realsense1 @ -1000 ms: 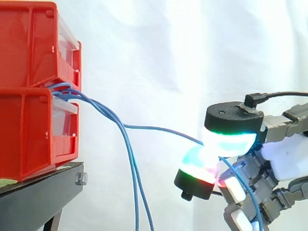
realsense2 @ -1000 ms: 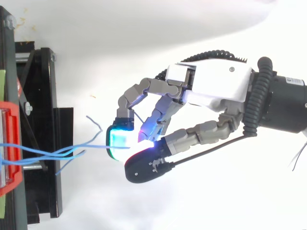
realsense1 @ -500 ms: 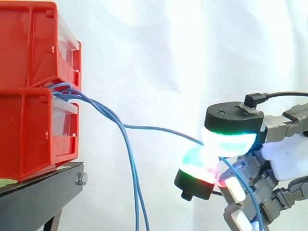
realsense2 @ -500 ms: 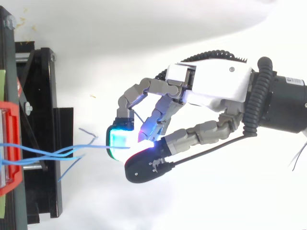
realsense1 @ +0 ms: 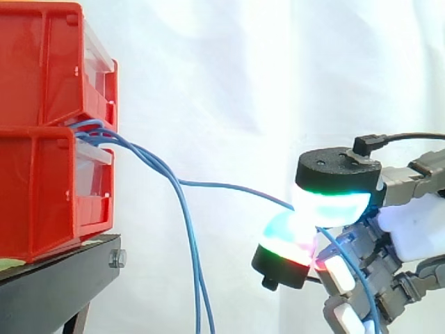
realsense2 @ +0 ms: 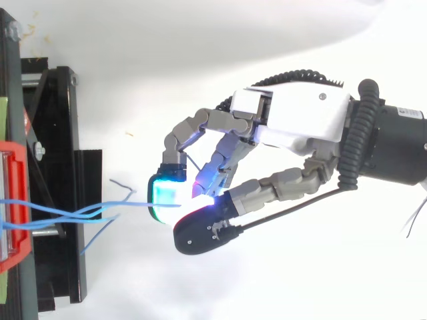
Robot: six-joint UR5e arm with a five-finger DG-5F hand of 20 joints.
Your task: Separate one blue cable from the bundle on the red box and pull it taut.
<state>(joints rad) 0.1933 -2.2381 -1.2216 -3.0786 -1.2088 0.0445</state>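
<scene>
Your hand (realsense2: 300,123) pinches one blue cable (realsense1: 229,186) between glowing pads (realsense1: 330,207), right of the red box (realsense1: 42,188). The cable curves leftward to the box; the bundle (realsense1: 192,264) hangs down.

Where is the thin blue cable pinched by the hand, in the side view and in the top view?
Side view: the thin blue cable runs from between the stacked red plastic bins, at left, to the hand's glowing pads, right of centre.
Top view: left of centre, running level from the left-edge bin to the cyan pad.
Shared landmark: the red bins.
</scene>
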